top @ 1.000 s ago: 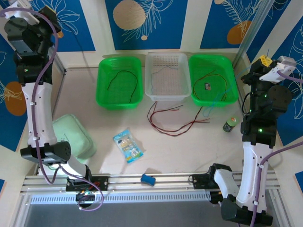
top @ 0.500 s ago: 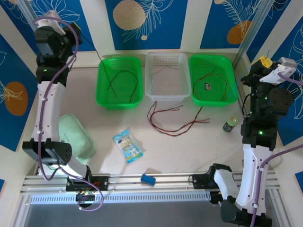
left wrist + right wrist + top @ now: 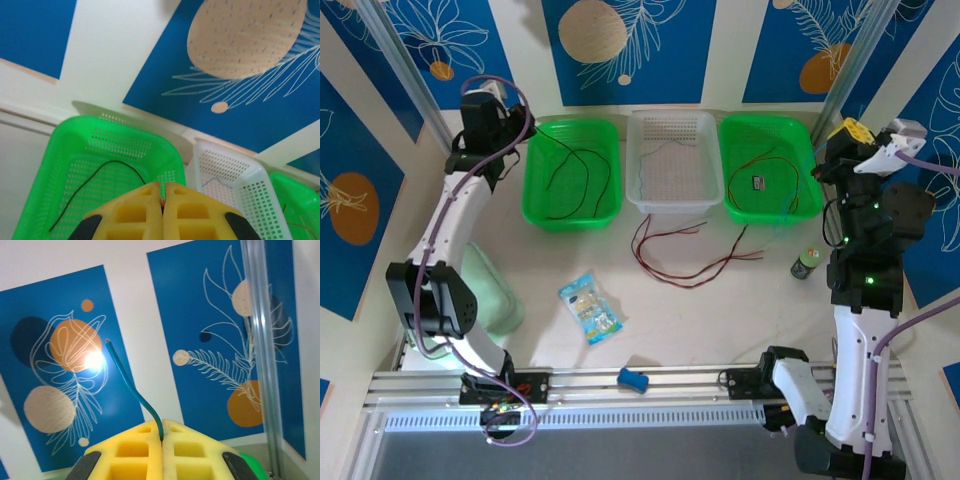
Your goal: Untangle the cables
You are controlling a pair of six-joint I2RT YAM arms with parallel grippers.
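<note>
Firstly, the left gripper (image 3: pixel 162 190): its yellow fingers were pressed flat together, with no gap at the seam. A black cable (image 3: pixel 117 161) ran up to the finger tips from the left green basket (image 3: pixel 60 145), which lay directly below and ahead of those jaws. In the overhead view a thin black line stretched from the gripper into that basket, so the cable end was recorded as pinched. The rest of it lay looped on the basket floor. To the right of the jaws and a little farther stood a white basket (image 3: pixel 260 175) with a faint bluish cable (image 3: pixel 215 181) on its mesh. Beyond that was the rim of a second green basket (image 3: pixel 295 197).

The right gripper (image 3: pixel 162 429) was likewise clamped, holding a blue-green cable (image 3: pixel 122 368) at the seam. A short free end rose from the tips, curving up and to the left. Seen from overhead, this gripper stood raised just to the right of the second green basket, in which a red cable (image 3: pixel 760 162) lay. Loose red cables (image 3: pixel 690 285) lay on the table (image 3: pixel 720 330) in front of the white basket, between the two grippers and well apart from both. Farthest from the jaws, toward the arm bases, lay a snack packet (image 3: pixel 590 308).
</note>
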